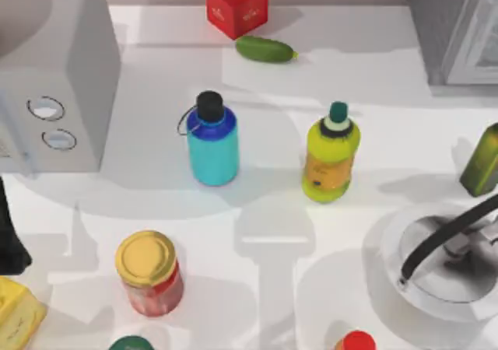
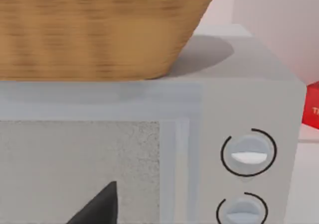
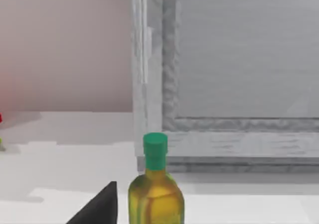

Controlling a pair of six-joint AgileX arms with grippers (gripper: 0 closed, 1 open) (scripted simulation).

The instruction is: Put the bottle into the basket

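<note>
While neither arm has closed in, both sit low at the near edge: left arm [image 1: 9, 245] by the left side, right arm [image 1: 447, 260] at the right. Left gripper [image 2: 99, 206] faces the microwave [image 1: 70, 78]; right gripper [image 3: 99, 206] faces the olive bottle [image 3: 155, 194]. Released or clenched: cannot tell for either; neither holds anything.

Near row: jar [image 1: 149, 274] with yellow lid, upright, left of centre.

Middle row: bottle [image 1: 212, 144] stands upright, cap up, strap looped to its left, well apart from the yellow-green bottle [image 1: 331, 159] on its right. Judgement: open space on all sides leaves room for a side grasp.

Far row: cucumber [image 1: 266, 49] lying flat, red cube [image 1: 236, 5] just behind it.

Basket [image 2: 99, 30] sits on top of the microwave, at the table's left. Judgement: task not yet begun; the raised basket calls for a high lift, and the left arm is the closer 1 of the 2.
</note>
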